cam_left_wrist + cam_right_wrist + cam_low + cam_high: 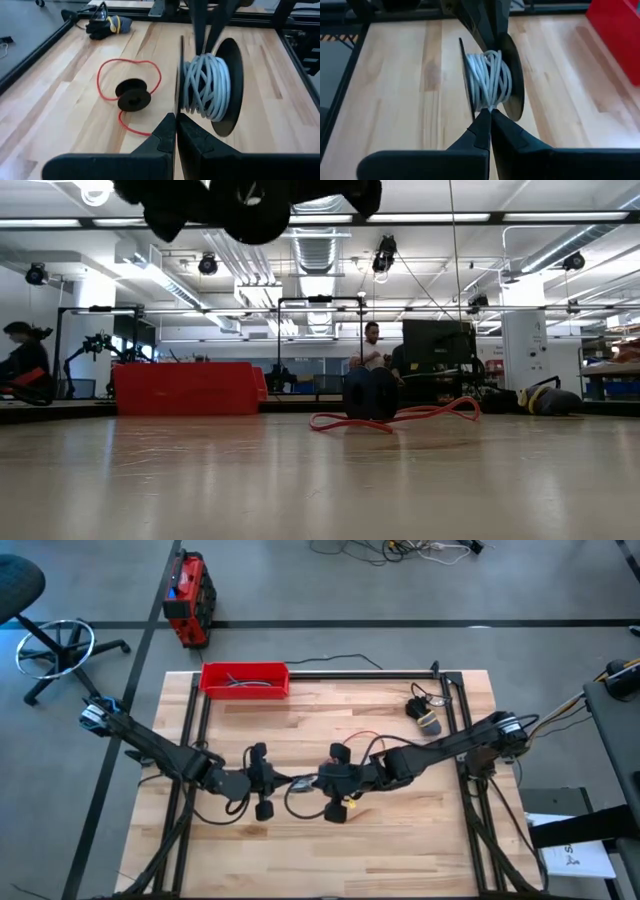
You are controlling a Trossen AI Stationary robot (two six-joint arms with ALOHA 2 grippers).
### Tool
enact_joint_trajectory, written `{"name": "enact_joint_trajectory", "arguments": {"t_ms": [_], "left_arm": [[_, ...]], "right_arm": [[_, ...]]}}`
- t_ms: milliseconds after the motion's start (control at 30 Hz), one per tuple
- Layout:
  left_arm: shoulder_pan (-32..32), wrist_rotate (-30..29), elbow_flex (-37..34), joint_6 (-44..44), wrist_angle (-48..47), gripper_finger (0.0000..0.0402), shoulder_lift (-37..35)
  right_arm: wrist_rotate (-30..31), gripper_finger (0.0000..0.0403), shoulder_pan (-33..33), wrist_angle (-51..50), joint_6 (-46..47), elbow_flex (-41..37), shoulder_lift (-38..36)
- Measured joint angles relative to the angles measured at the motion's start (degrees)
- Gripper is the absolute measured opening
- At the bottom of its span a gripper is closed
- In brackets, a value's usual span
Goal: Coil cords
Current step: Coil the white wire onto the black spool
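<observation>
The white cord [207, 85] is wound on a black spool [512, 75] that hangs above the table's middle, between my two grippers. My left gripper [176, 120] is shut on one of the spool's discs. My right gripper [490, 114] comes from the opposite side and is shut at the windings. The red cord [107, 67] lies in loose loops on the table beyond them, toward the far side. Its small black spool [133, 96] rests on the wood. In the high view both grippers meet near the centre [298, 781]. My left gripper pinches the rim of the spool's thin black disc [179, 102] between its two fingertips. It comes level from the table's left. The spool hangs clear of the table with its discs upright. My right gripper pinches the white windings [490, 102] between the two discs. It comes level from the table's right. The same fingers [200, 30] close in a narrow V onto the coil.
A red tray [245, 680] holding light grey cables stands at the far left of the table. A black bundle with a yellow band [425, 715] lies at the far right. Black frame rails [460, 740] border the table. People [372, 350] sit in the room behind.
</observation>
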Motion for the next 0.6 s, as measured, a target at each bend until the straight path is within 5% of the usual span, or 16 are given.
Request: {"name": "enact_joint_trajectory", "arguments": {"t_ms": [333, 600], "left_arm": [[-0.1, 4.46, -11.35, -2.11, 11.94, 0.0, 0.36], [-0.12, 8.71, -15.12, -4.97, 12.77, 0.0, 5.26]], "right_arm": [[-1.75, 0.0, 0.02, 4.12, 2.91, -2.67, 4.24], [-4.48, 0.0, -0.26, 10.79, 4.03, -2.42, 12.74]]}}
